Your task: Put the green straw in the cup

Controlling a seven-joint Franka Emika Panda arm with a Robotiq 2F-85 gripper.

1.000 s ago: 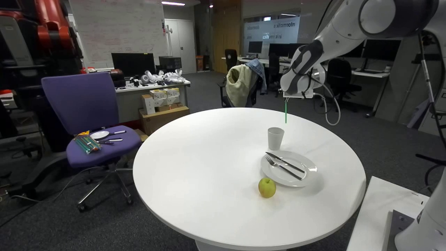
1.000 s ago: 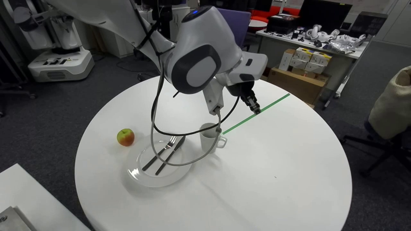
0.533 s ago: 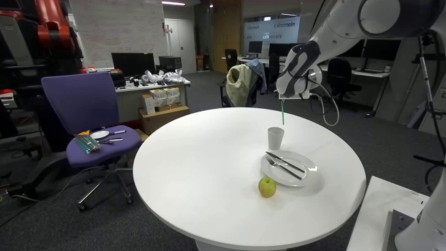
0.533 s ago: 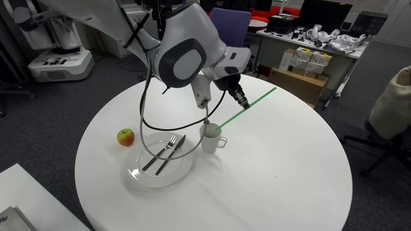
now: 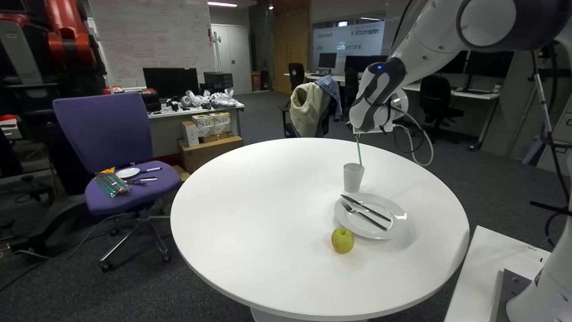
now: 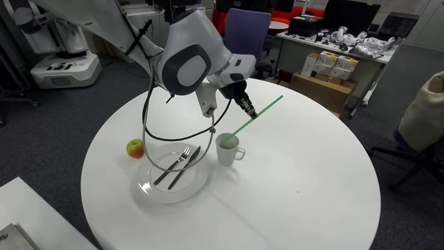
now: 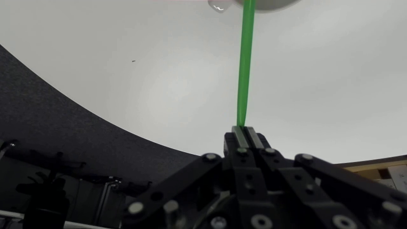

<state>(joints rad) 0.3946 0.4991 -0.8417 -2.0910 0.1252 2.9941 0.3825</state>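
- One round white table (image 6: 295,159), cut off at the bottom in an exterior view.
- The arm (image 5: 429,44), cropped by the top edge in both exterior views.
- One purple chair (image 5: 105,134); its seat bears a packet (image 5: 111,184) of green sticks, too small to count.
- One white plate (image 6: 189,191) on the table, bearing one knife (image 5: 366,208) and one fork (image 5: 366,217); a grey cable (image 6: 173,171) crosses in front of it in an exterior view.
- One gripper (image 7: 243,129), its fingers clenched on the green straw (image 7: 244,63); it is largely hidden in an exterior view.
- One white cup (image 6: 225,156), upright just beside the plate, cut off at the top of the wrist view. In an exterior view the straw's lower end shows within its mouth; how far below the rim, I cannot tell.
- One apple (image 5: 342,240), near the plate.
- Knife and fork, one of each, side by side.
- The straw, thinnest of all: tilted, pinched partway along, its upper end sticking out past the fingertips in an exterior view; the wrist view crops its lower end.
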